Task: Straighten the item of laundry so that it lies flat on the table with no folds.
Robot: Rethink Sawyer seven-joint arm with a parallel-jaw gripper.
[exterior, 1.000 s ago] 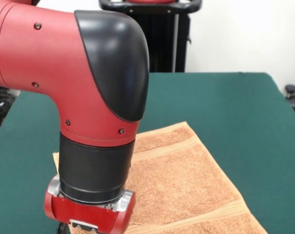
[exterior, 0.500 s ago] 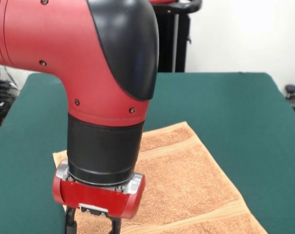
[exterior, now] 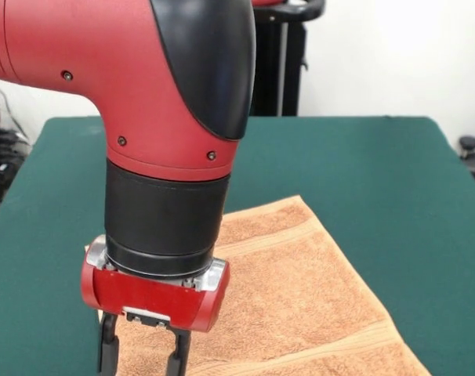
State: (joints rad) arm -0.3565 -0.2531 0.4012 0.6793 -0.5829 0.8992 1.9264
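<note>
The orange-tan towel (exterior: 300, 290) lies spread on the green table (exterior: 363, 172), reaching from the middle down past the picture's bottom edge. Woven bands cross it near the far end and near the bottom. Its left part is hidden behind the arm, and no label shows. The red and black arm fills the left of the front view. My gripper (exterior: 142, 364) hangs just above the towel's left part, its two dark fingers (exterior: 108, 348) apart with nothing between them. The fingertips are cut off by the bottom edge.
The robot's black pedestal (exterior: 277, 55) stands beyond the table's far edge. A dark object (exterior: 473, 149) sits off the table's right side. Bare green cloth lies to the right of and beyond the towel.
The arm has risen and shifted slightly to the right. The gripper's fingers, hidden below the edge a second ago, now show above the towel. The towel has not moved.
</note>
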